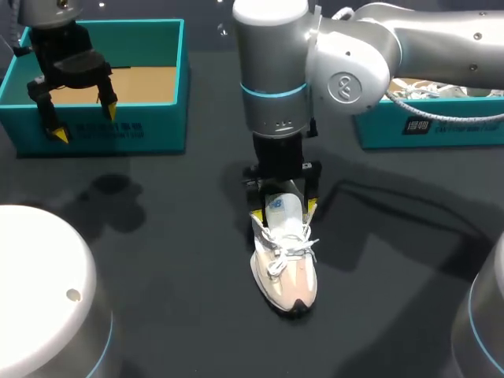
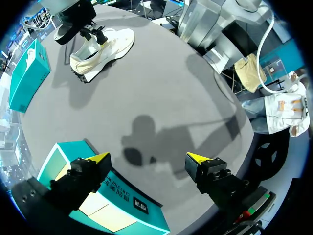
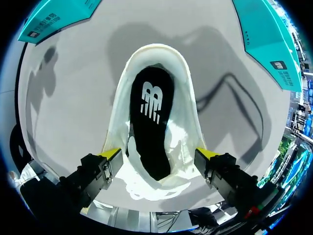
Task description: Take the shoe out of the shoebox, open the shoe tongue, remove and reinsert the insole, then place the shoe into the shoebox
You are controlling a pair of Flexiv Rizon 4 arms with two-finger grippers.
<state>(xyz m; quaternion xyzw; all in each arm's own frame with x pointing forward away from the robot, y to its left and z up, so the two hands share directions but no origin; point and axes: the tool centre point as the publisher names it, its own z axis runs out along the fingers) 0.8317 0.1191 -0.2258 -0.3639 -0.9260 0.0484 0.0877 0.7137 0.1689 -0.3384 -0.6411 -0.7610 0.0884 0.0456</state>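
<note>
Shoe (image 1: 285, 272) sits upright near the middle of the tabletop (image 1: 157, 252), out of the shoebox (image 1: 150, 130), which is at the far-left corner. Prob. light. Sole looks stiff, upper + collar soft, so the sides will cave if squeezed hard. Laces (image 1: 287, 248) are loose and could snag. Insole (image 3: 149, 122) lies flat inside; thin & floppy, I'd guess. Best pinched at its heel edge & peeled up, w/ the other arm pinning the shoe. To lift the whole shoe, grab across the heel collar or midfoot.

Right gripper (image 1: 283, 211): fingers spread wide, straddling the shoe at its opening, one yellow tip each side, nothing pinched. Can't tell if the tips brush the upper. Left gripper (image 1: 79, 118): also spread wide, empty, over the shoebox's near wall.
</note>
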